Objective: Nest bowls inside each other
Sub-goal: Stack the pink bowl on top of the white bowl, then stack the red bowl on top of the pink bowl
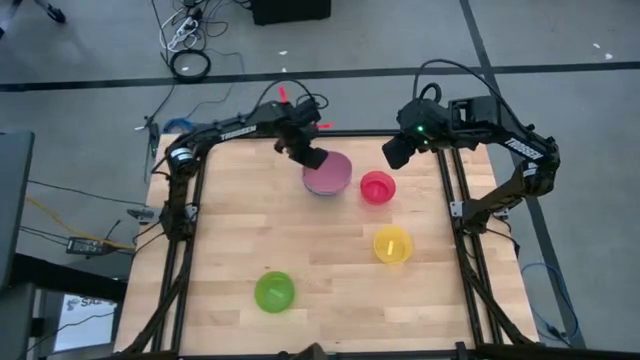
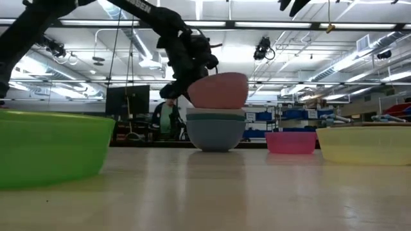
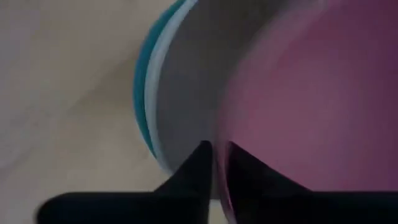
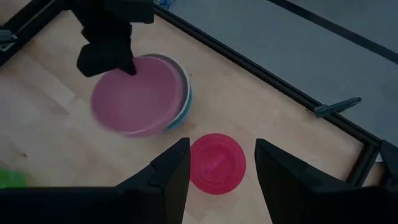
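Seven bowls (four stacked).

Pink bowl, lime green bowl

Wooden table, floor cables, monitor

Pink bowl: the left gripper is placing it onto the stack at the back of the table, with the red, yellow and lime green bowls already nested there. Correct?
Not quite. The left gripper does have the pink bowl at the stack, but the high view shows the red bowl, yellow bowl and lime green bowl standing apart.
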